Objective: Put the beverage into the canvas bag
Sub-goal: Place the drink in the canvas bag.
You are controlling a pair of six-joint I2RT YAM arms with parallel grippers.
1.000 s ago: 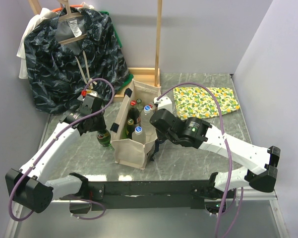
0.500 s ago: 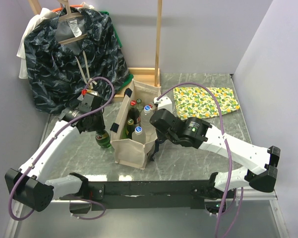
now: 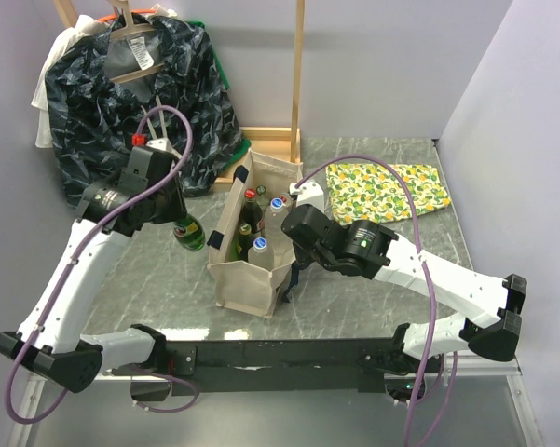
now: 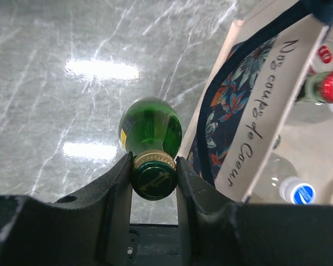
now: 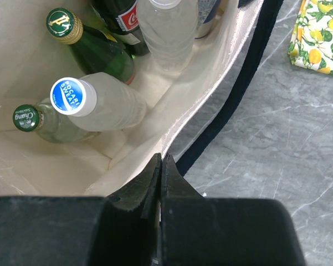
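- The dark blue patterned garment [image 3: 140, 102] hangs on its hanger just behind the left arm, and the arm's purple cable [image 3: 172, 121] loops in front of it. A wide swing there could snag the cloth.
- The left gripper [image 4: 153, 177] is clamped narrow on the neck of the green glass bottle [image 4: 150, 124], right under its gold-rimmed cap. The bottle hangs tilted, outside the bag and just beside its left wall. Smooth glass held only at the neck can pivot or slide out (a fall onto the marble tabletop [image 4: 55, 83] would likely break it).
- The tall beige canvas bag [image 3: 247, 279] has soft walls. If the bottle's base crosses too low, it may catch the rim and fold the wall inward or tip the bag.
- Inside, the clear bottle with the blue cap [image 5: 73, 96] and its neighbours crowd the floor, so a hasty release could knock glass against glass.
- The right gripper [image 5: 161, 166] is pinched fully closed on the bag's right rim, holding the mouth open. If the fabric slips free, the opening may sag.
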